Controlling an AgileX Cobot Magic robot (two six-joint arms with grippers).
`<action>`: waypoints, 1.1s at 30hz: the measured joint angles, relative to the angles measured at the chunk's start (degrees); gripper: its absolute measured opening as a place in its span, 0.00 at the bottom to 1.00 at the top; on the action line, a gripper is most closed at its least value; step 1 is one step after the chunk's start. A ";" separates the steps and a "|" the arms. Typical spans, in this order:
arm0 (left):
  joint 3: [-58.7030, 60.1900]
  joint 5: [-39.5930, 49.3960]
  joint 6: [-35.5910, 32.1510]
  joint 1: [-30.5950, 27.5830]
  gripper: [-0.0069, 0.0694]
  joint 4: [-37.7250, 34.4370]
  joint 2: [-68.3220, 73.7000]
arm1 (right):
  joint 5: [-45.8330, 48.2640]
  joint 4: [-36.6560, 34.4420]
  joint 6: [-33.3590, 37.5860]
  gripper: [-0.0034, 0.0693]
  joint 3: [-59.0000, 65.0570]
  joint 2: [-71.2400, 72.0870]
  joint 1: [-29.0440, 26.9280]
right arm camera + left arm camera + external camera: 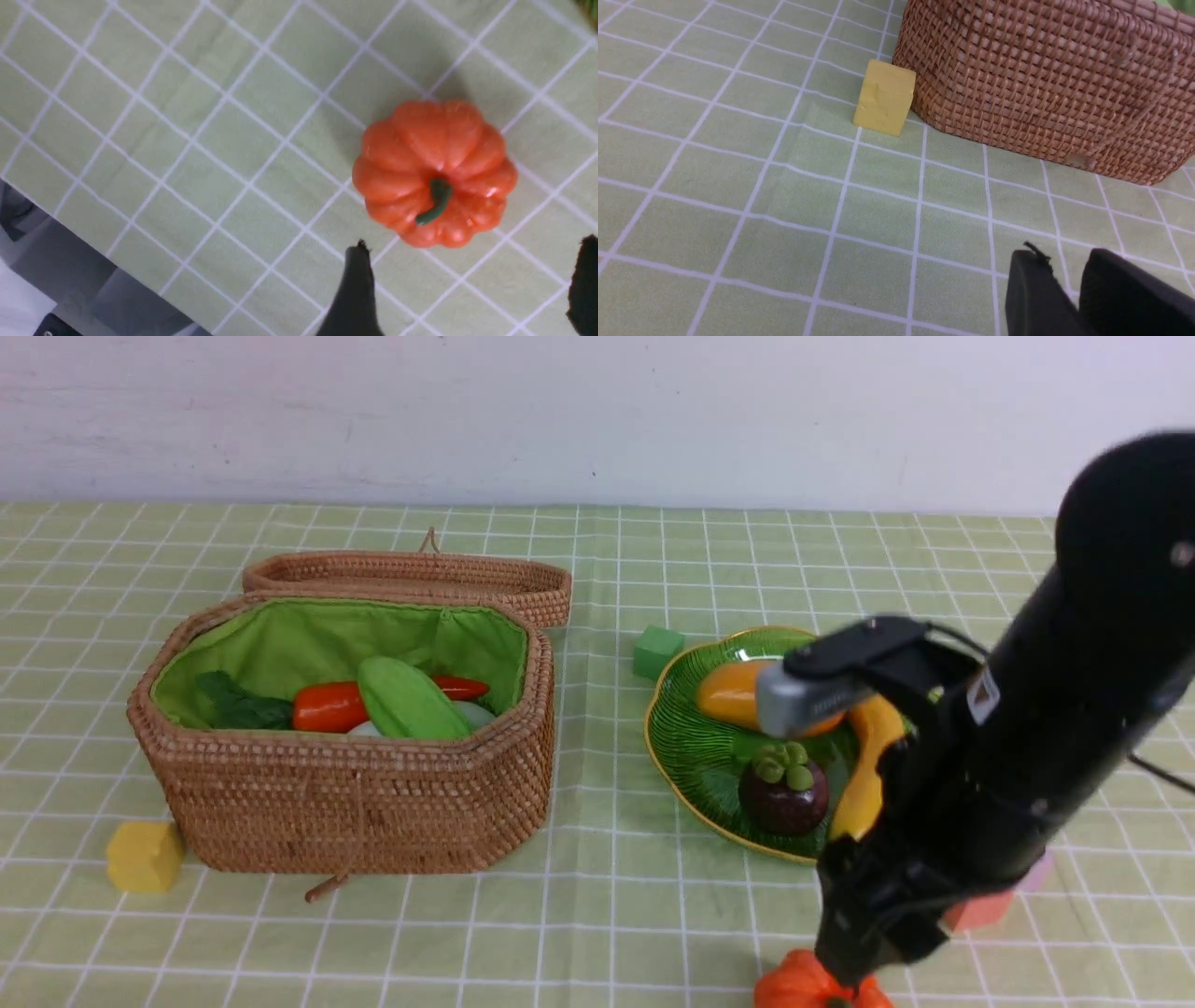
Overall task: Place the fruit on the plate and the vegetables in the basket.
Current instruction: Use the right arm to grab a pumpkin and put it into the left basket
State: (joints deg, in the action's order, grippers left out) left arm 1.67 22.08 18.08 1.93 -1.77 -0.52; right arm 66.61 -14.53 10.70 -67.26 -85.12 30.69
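Pumpkin [434, 173]: near right on cloth, upright, stem up.
Right gripper [472, 289]: jaws wide apart above the pumpkin, holding nothing.
Left gripper [1069, 289]: fingers nearly together, empty.
Yellow cube [145, 856]: touching the basket [355, 793], near left.
Plate [695, 756]: right; banana [864, 775] lies near-to-far, partly hidden by the arm.

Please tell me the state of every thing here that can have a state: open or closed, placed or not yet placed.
basket: lid open, vegetables inside
plate: holds three fruits
pumpkin: upright on cloth, not yet placed
right gripper: open, empty, above pumpkin
left gripper: nearly closed, empty
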 joint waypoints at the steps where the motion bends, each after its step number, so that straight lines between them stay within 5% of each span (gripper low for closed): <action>1: 0.00 0.00 0.00 0.00 0.30 0.00 0.00 | -2.50 -0.96 0.00 0.78 3.16 0.00 0.00; 11: 0.00 0.00 0.00 0.00 0.31 0.00 0.00 | -16.02 -4.17 -1.43 0.55 11.83 -0.67 0.00; 23: 0.00 0.00 0.00 0.00 0.33 0.00 0.00 | -18.85 -0.72 -7.58 0.48 11.75 -5.61 0.00; 28: 0.00 0.00 0.00 0.00 0.33 0.00 0.00 | -19.00 -0.72 -7.87 0.30 11.75 -5.74 0.00; 30: 0.00 0.00 0.00 0.00 0.34 0.00 0.00 | -18.78 -0.81 -7.88 0.15 11.70 -5.80 0.00; 33: 0.00 0.00 0.00 0.00 0.34 0.00 0.00 | -17.95 -0.68 -8.52 0.12 11.17 -5.80 0.00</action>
State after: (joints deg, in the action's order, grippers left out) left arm 1.67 22.08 18.08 1.93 -1.77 -0.52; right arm 48.66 -15.21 2.18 -56.10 -90.92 30.69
